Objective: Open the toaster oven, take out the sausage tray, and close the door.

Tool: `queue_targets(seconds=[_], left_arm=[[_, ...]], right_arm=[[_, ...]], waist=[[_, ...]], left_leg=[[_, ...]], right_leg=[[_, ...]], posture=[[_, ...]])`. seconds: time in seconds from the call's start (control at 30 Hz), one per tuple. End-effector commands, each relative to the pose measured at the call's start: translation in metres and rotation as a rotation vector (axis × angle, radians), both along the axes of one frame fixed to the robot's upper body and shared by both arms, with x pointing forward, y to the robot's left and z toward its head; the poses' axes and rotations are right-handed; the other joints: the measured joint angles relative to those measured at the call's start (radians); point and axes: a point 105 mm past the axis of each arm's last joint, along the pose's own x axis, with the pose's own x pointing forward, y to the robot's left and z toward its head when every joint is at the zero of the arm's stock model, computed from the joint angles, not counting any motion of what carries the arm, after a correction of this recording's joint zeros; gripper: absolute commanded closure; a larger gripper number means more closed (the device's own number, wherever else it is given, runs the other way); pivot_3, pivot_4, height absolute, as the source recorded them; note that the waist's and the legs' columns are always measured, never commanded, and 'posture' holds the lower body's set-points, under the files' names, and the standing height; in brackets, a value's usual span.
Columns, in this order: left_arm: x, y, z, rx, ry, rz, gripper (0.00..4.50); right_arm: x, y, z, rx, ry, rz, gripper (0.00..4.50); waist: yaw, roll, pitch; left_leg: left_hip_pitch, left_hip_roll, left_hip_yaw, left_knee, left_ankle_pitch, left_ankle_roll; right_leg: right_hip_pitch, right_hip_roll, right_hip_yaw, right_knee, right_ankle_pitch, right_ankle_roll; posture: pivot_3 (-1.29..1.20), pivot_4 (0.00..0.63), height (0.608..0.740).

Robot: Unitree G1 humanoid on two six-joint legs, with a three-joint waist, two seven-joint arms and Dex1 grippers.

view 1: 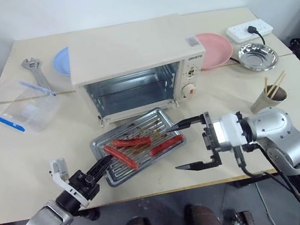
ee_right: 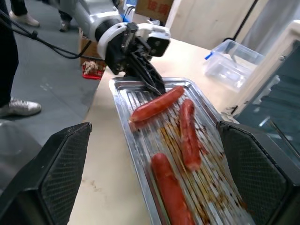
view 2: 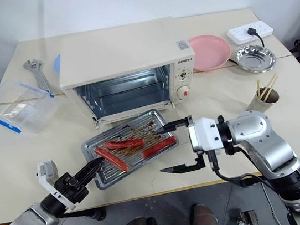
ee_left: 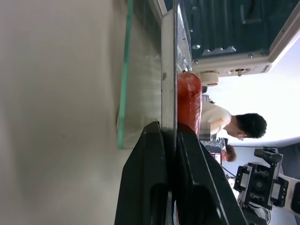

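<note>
left gripper [view 1: 105,162] clamped on sausage tray [view 1: 157,121] rim, right gripper [view 1: 191,143] spread wide, empty

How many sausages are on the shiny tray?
3, all on the sausage tray: one sausage near the oven side, one by the left gripper at the front-left, one on the right. None looks hidden.
</note>
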Motion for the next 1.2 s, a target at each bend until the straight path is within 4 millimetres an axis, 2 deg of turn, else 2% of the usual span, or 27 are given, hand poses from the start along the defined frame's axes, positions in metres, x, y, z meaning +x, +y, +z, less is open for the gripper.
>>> queue_targets(seconds=[0.03,0.17,0.3,0.37,0.5,0.63,0.87,0.97,1.07,1.2], left_arm=[[-0.004,-0.001,0.009,-0.017,-0.044,-0.013,4.5],[-0.006,0.0,0.011,-0.032,-0.055,0.004,4.5],[-0.022,0.004,0.016,-0.067,-0.081,0.085,4.5],[-0.032,0.01,0.015,-0.08,-0.073,0.156,4.5],[-0.044,0.015,0.016,-0.101,-0.069,0.231,4.5],[-0.063,0.022,0.014,-0.132,-0.046,0.342,4.5],[-0.084,0.026,0.012,-0.147,-0.023,0.423,4.5],[-0.098,0.035,0.013,-0.142,-0.024,0.509,4.5],[-0.12,0.045,0.013,-0.136,-0.023,0.625,4.5],[-0.135,0.051,0.011,-0.13,-0.023,0.709,4.5]], right_arm=[[-0.001,-0.007,0.011,0.021,-0.003,0.012,0.06],[0.01,-0.024,0.007,-0.001,0.058,-0.026,0.06],[0.042,-0.066,-0.019,-0.133,0.122,-0.159,0.06],[0.055,-0.074,-0.022,-0.114,0.116,-0.195,0.06],[0.068,-0.084,-0.031,-0.122,0.101,-0.224,0.06],[0.075,-0.094,-0.052,-0.173,0.127,-0.228,0.92],[0.08,-0.093,-0.063,-0.155,0.175,-0.214,3.36],[0.082,-0.089,-0.069,-0.138,0.218,-0.211,4.46],[0.084,-0.08,-0.075,-0.139,0.217,-0.196,4.48],[0.086,-0.075,-0.079,-0.144,0.227,-0.179,4.48]], waist=[[0.0,0.0,0.0],[0.0,0.0,0.0],[-0.003,0.0,0.0],[-0.004,0.0,0.0],[-0.006,0.001,0.001],[-0.006,0.001,0.001],[-0.005,0.001,0.001],[-0.006,0.001,0.001],[-0.012,0.001,0.001],[-0.007,0.002,0.001]], left_leg=[[0.0,0.0,0.0,0.0,0.0,0.0],[0.0,0.0,0.0,0.0,0.0,0.0],[0.0,0.0,0.001,0.0,0.0,0.0],[0.0,0.0,0.001,0.0,-0.001,0.001],[0.0,0.0,0.001,0.0,-0.001,0.001],[0.0,0.0,0.002,0.001,-0.001,0.001],[0.0,0.0,0.001,0.001,-0.002,0.001],[0.0,0.001,0.001,0.001,-0.002,0.001],[0.0,0.001,0.002,0.001,-0.004,0.001],[0.0,0.001,0.003,0.002,-0.004,0.002]], right_leg=[[0.0,0.0,0.0,0.0,0.0,0.0],[0.0,0.0,0.0,0.0,0.0,0.0],[0.0,0.0,0.0,-0.001,0.0,0.0],[0.001,0.0,0.001,-0.003,0.0,0.0],[0.0,0.0,0.0,-0.006,-0.001,-0.002],[0.001,0.0,0.001,-0.007,-0.001,-0.003],[0.002,0.0,0.0,-0.009,-0.001,-0.005],[0.002,0.0,0.0,-0.01,-0.003,-0.009],[0.002,0.001,0.0,-0.012,-0.003,-0.009],[0.002,0.001,0.0,-0.013,-0.007,-0.017]], posture=[[0.0,0.15,0.74],[0.0,0.15,0.74],[0.0,0.15,0.74],[0.0,0.15,0.74],[0.0,0.15,0.74],[0.0,0.15,0.74],[0.0,0.15,0.74],[0.0,0.15,0.74],[0.0,0.15,0.74],[0.0,0.15,0.74]])
